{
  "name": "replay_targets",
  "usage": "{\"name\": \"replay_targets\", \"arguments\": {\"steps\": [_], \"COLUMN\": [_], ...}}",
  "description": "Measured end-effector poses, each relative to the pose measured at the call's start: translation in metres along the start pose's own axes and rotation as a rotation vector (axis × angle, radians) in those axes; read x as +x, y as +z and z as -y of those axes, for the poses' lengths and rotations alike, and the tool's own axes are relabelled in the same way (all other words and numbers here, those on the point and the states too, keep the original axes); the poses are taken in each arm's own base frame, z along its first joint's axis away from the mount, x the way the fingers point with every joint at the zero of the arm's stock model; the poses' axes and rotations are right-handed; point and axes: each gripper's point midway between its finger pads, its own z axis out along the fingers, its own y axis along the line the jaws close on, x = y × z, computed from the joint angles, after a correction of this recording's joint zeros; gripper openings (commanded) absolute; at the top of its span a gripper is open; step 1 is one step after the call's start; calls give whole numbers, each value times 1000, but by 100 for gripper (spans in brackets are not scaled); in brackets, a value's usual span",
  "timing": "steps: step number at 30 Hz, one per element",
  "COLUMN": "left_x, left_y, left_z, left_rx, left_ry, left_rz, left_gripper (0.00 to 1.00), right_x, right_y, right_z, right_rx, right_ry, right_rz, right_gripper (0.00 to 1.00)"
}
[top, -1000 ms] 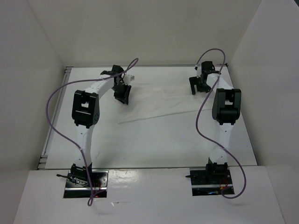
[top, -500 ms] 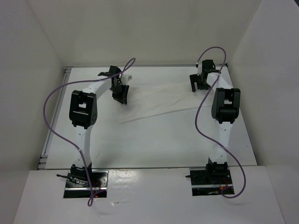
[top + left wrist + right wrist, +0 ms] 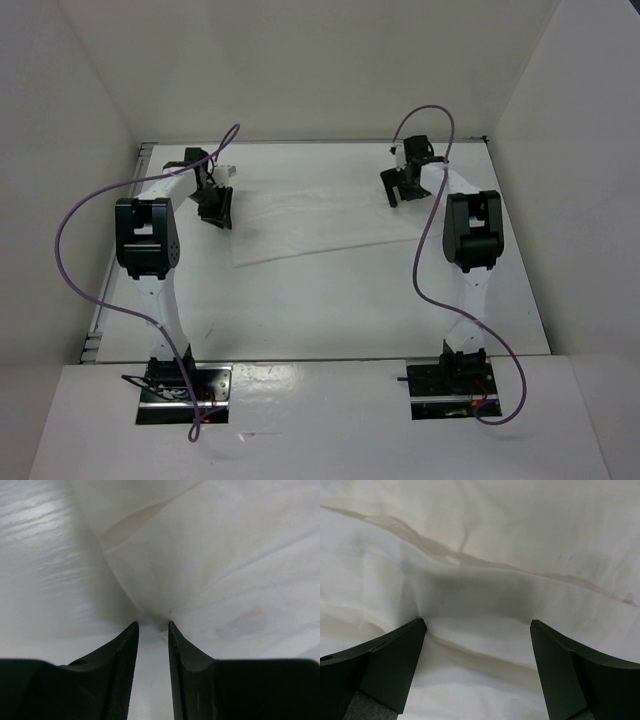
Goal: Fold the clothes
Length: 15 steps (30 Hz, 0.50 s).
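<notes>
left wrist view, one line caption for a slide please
Left gripper partly closed at the edge of the white clothes over the table

White table (image 3: 330,305), wrinkled white clothes (image 3: 320,215) spread on it

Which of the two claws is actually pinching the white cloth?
Neither: the left gripper's fingers stand close together with a gap between their tips. The right gripper gapes wide over the fabric.
</notes>
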Motion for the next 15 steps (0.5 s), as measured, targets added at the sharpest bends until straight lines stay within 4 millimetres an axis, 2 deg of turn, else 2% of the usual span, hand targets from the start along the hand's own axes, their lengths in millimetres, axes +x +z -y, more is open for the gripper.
{"name": "replay_targets", "arguments": {"steps": [4,8,10,15], "left_x": [7,12,14,15], "left_y": [-5,-8,-9,-19], "left_z": [-11,-18,-22,-41], "left_rx": [-25,-49,-60,-104], "left_ry": [35,76,81,70], "left_rz": [-22,-43,-50,-63], "left_gripper": [38,38,38,40], "right_x": [0,3,6,13], "right_y": [-7,-13,-16,-22], "right_z": [-45,-74,-81,-80], "right_rx": [-43,-83,-97,-91], "right_ry": [-87,-135,-146,-147], "right_rz": [-15,-33,-44,-65], "right_gripper": [95,95,96,96]}}
